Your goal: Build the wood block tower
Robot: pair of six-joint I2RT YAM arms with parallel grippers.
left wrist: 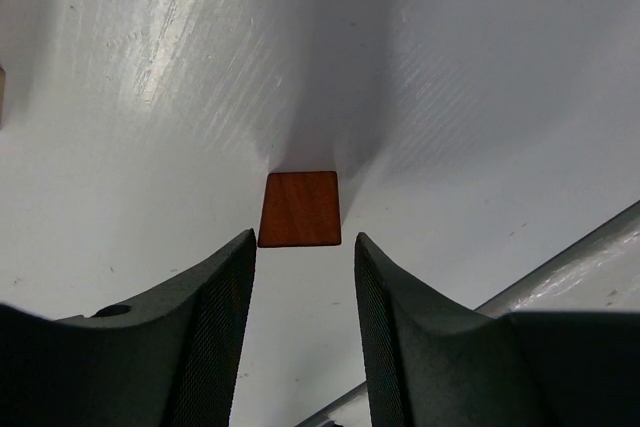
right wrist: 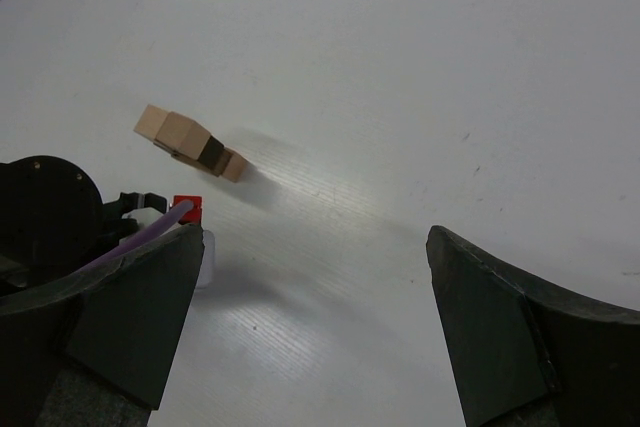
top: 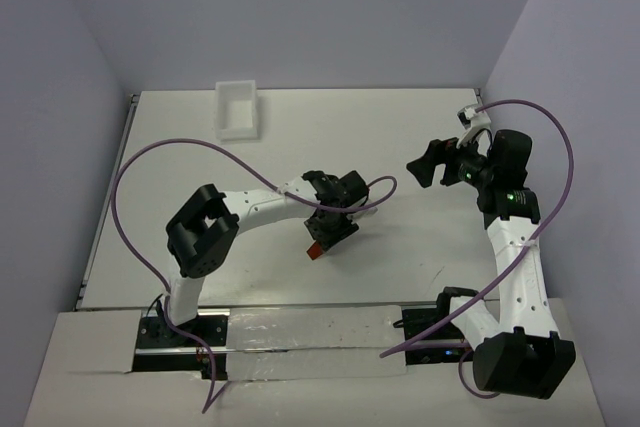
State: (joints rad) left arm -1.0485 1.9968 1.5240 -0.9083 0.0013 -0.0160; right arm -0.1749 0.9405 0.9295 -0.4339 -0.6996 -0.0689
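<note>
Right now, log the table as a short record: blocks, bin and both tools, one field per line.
red-brown block: lies flat on the table, alone
left tool: open, fingertips flank the block's near edge, no contact seen
block stack: tan and dark brown blocks together on the table, count unclear
right tool: wide open, empty, above the table
white bin: far left part of the table, away from both arms
</note>
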